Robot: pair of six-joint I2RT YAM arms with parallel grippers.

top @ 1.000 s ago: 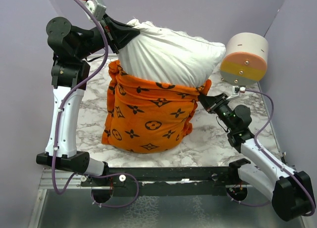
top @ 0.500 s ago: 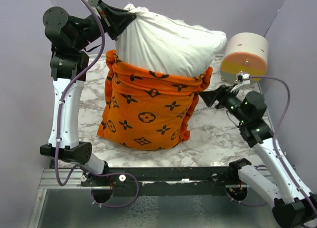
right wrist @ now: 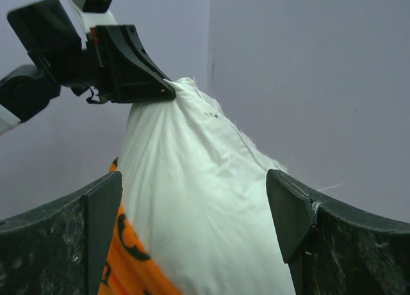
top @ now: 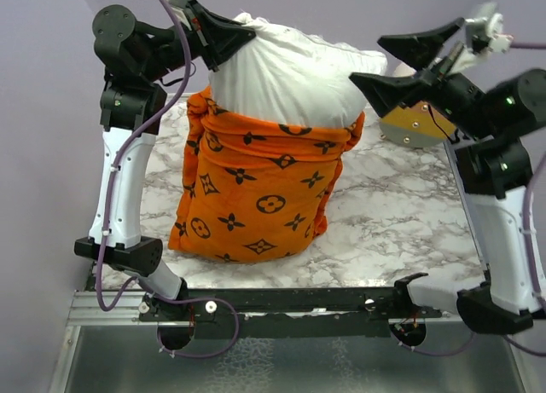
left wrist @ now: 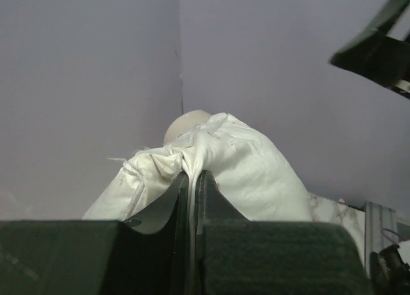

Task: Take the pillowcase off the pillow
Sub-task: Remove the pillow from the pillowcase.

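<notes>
Grips the pillow (top: 290, 78) by its upper-left corner with the left gripper (top: 247, 37), jaws pressed flat on a pinch of white fabric; holds that corner high, probably to hang the stuffing's weight from above and leave the cover free to slide up. Shows the pillow upright at the middle of the marble table (top: 401, 231), top half bare, bottom half sheathed in the orange patterned pillowcase (top: 264, 197), bunched into a rolled cuff around the waist and resting on the tabletop. Holds the right gripper (top: 367, 60) raised beside the pillow's upper-right corner, fingers spread wide with nothing between them; seen from the right wrist, frames the white bulk between the two fingers, seemingly clear of it. Looks placed for a fresh bite, either on the bare corner or lower on the cuff; cannot tell which. Leaves a white, orange and yellow cylinder (top: 414, 124) at the far right, partly hidden behind that arm. Judged roughly halfway through; needs the cuff worked up past the widest part.
</notes>
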